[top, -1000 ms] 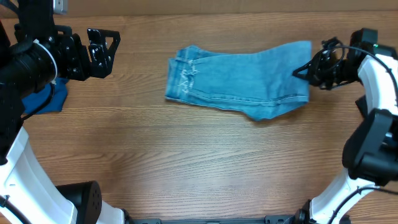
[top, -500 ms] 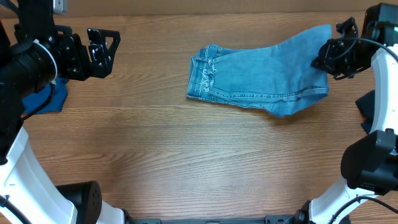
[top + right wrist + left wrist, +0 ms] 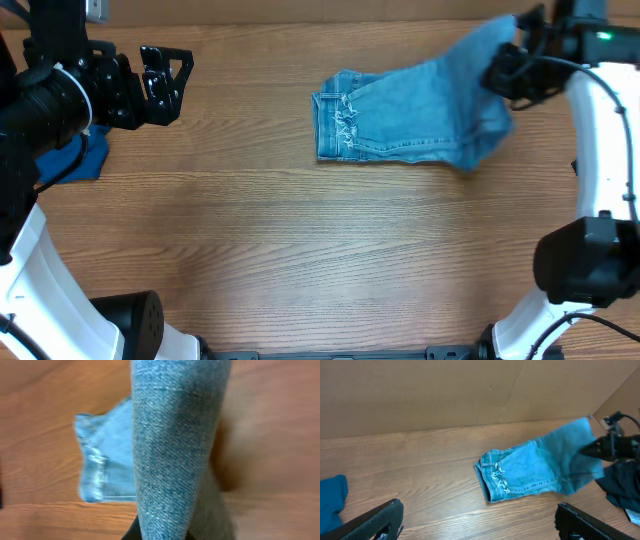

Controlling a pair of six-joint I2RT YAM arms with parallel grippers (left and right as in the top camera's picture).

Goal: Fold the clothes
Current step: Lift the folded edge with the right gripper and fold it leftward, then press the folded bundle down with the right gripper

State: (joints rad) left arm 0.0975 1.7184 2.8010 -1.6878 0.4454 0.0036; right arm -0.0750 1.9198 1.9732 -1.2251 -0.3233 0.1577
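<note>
The pale-blue denim jeans (image 3: pixel 400 120) lie folded at the back of the table, with the stitched waistband at their left end. My right gripper (image 3: pixel 503 70) is shut on their right end and holds it raised off the wood. In the right wrist view the denim (image 3: pixel 175 445) hangs in a tall fold over my gripper (image 3: pixel 162 536) and hides the fingers. Far to the left my left gripper (image 3: pixel 166 73) stands open and holds nothing. From the left wrist the jeans (image 3: pixel 530 472) show well beyond the wide-apart fingers of that gripper (image 3: pixel 479 508).
A royal-blue garment (image 3: pixel 72 160) lies at the table's left edge, under my left arm, and it also shows in the left wrist view (image 3: pixel 331 500). A dark navy garment (image 3: pixel 622 487) sits at the far right. A brown cardboard wall (image 3: pixel 445 390) closes off the back of the table.
My right gripper has dragged the jeans to the right, then lifted their end and carried it toward the back. The waistband has slid right. The left arm has not moved.
</note>
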